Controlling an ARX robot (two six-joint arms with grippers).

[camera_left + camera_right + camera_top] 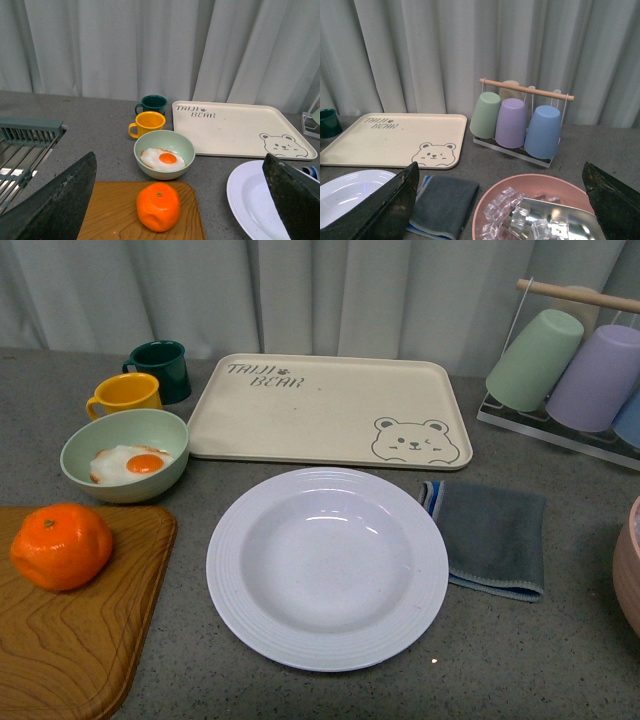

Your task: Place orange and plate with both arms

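"Wooden board (70, 660), what's on it?"
"The orange (62, 545), on the board's back part, right of its middle. The plate (327, 568) lies flat on the grey table (560, 660), centre, just in front of the cream tray (330, 410). A grey cloth (492, 537) is just beside its right rim. Fruit and plate are apart."
"Arms?"
"The left gripper (178, 156) has its fingers spread wide, gripping nothing, and faces the orange. The right gripper (500, 165) is equally wide, nothing clamped, over a pink bowl (545, 181) of what looks like ice cubes; that view is cropped."
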